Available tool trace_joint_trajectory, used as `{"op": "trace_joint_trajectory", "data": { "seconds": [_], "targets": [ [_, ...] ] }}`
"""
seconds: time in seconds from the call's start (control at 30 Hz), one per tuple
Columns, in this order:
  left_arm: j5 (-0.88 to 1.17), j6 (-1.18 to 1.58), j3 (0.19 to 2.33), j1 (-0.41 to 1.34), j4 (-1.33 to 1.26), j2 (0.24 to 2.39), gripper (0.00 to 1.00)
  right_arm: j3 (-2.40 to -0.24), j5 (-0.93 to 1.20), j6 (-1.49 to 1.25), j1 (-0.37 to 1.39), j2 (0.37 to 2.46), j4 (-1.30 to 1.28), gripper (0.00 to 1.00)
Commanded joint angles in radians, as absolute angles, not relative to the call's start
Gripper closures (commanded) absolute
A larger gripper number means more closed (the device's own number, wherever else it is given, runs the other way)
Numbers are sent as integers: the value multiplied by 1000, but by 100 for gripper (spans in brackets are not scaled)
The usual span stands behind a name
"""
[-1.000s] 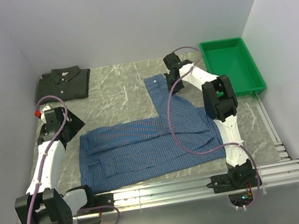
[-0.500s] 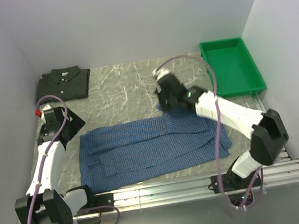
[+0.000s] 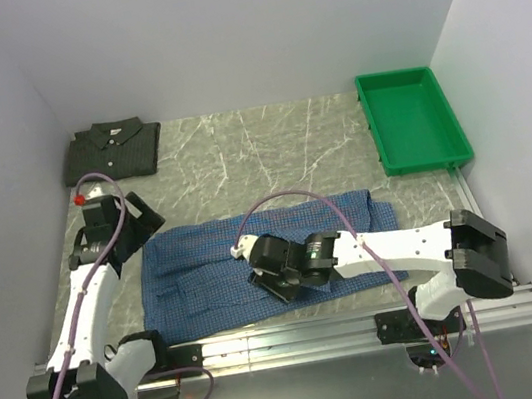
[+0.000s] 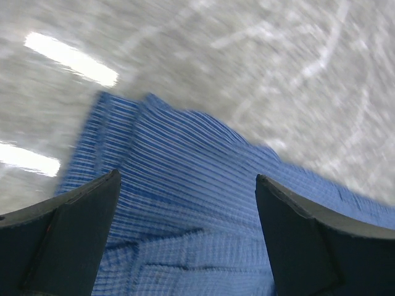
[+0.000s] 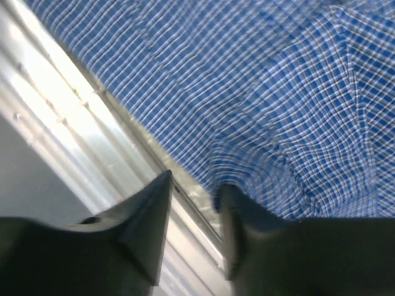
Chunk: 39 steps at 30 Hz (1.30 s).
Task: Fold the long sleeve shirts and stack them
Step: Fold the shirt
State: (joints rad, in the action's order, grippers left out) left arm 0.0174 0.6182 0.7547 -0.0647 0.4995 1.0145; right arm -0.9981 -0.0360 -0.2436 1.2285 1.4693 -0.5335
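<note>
A: Marble surface (image 3: pixel 238 153). Where's the blue shirt (image 3: pixel 205 260)?
B: Spread near the front. The left gripper (image 4: pixel 188 179) gapes above its left end; the right gripper (image 5: pixel 194 185), slightly parted, sits at its near hem, holding nothing.

**Three views, one shared shirt**

Your top camera looks down from above and behind the near edge of the grey marbled worktop (image 3: pixel 240 163), far enough back to take in all of it. Your left wrist camera sits close over the far left corner of the blue fine-check cloth shirt (image 4: pixel 185 203), looking out between its dark fingers (image 4: pixel 68 240). Your right wrist camera sits closer still, over the shirt's near edge and the silver metal rail (image 5: pixel 55 123). All three views share that shirt.
</note>
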Motion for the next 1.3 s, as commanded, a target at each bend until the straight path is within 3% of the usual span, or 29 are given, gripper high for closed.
{"op": "trace_joint_trajectory", "data": {
  "seconds": [0.0, 0.1, 0.2, 0.33, 0.47, 0.6, 0.8, 1.03, 1.27],
  "targets": [
    [103, 626, 744, 21, 529, 962, 3, -1069, -11, -218, 1249, 1428, -586, 49],
    [103, 655, 732, 122, 538, 936, 1, -1080, -76, -233, 1246, 1379, -609, 33],
    [110, 690, 721, 236, 526, 917, 1, -1078, -153, -254, 1221, 1339, -629, 29],
    [91, 719, 732, 391, 494, 920, 2, -1023, -164, -293, 1138, 1247, -627, 29],
    [69, 707, 739, 501, 453, 945, 2, -956, -28, -285, 1037, 1080, -568, 30],
    [49, 640, 761, 650, 399, 1008, 4, -884, -107, -359, 879, 989, -575, 30],
    [-119, 592, 885, 856, 414, 1186, 5, -816, -6, -416, 726, 1094, -566, 38],
    [-135, 612, 865, 858, 367, 1177, 5, -684, 175, -469, 723, 1190, -443, 44],
    [-107, 606, 842, 857, 327, 1215, 5, -655, 97, -502, 723, 1287, -434, 43]
  ]
}}
